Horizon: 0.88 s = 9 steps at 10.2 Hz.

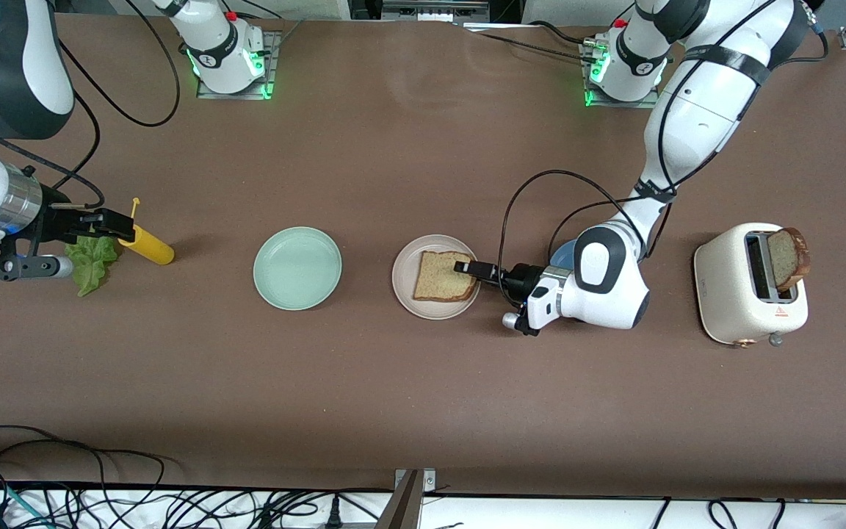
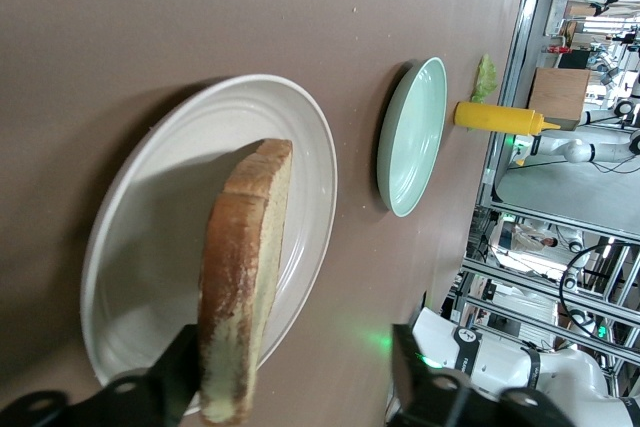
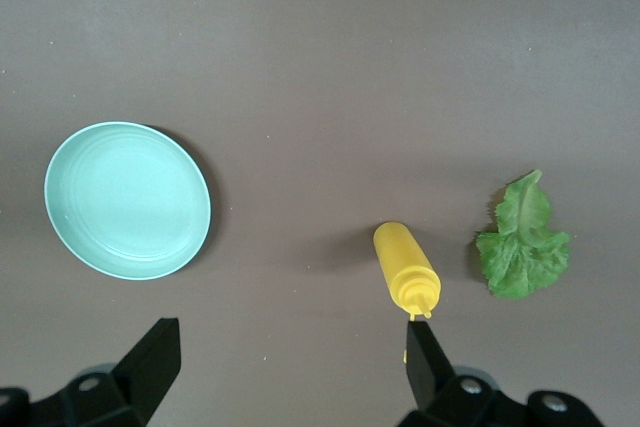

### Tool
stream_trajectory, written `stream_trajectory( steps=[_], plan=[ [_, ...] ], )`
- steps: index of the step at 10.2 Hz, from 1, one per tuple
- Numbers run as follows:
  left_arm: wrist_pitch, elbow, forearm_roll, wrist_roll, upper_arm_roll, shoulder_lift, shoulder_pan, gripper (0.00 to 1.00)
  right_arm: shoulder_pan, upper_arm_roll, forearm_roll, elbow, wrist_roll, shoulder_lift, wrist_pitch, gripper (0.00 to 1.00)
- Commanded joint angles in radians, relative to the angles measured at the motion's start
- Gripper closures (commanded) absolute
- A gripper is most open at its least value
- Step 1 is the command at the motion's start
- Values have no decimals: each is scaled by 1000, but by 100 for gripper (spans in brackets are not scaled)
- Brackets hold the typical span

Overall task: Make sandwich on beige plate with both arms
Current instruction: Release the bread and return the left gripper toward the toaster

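Brown-crusted bread slice [image 2: 245, 277] on beige plate [image 1: 407, 286], between parted left jaws.

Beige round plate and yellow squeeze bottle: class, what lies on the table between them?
The mint-green round plate, empty, sits between the beige plate and the yellow bottle; the front view shows it.

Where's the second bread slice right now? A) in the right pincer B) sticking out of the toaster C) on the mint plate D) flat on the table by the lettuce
B: the slice stands up out of the toaster slot at the left arm's end of the table; the other slice is on the beige plate.
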Motion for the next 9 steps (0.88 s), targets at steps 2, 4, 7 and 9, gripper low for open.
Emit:
stream_trajectory(
  steps=[2,4,7,9],
  plan=[
    [1,1,219,-93,10,-94,0,0,-7,6,0,-1,0,-8,-5,0],
    [-11,1,385,-249,10,-163,-8,0,-8,6,-4,-1,2,1,1,0],
    [-83,-10,713,-444,11,-300,8,0,-40,-49,-21,1,-99,26,4,0],
    [-106,-19,917,-521,13,-375,32,0,-63,-86,-38,-1,-167,59,57,0]
  ],
)
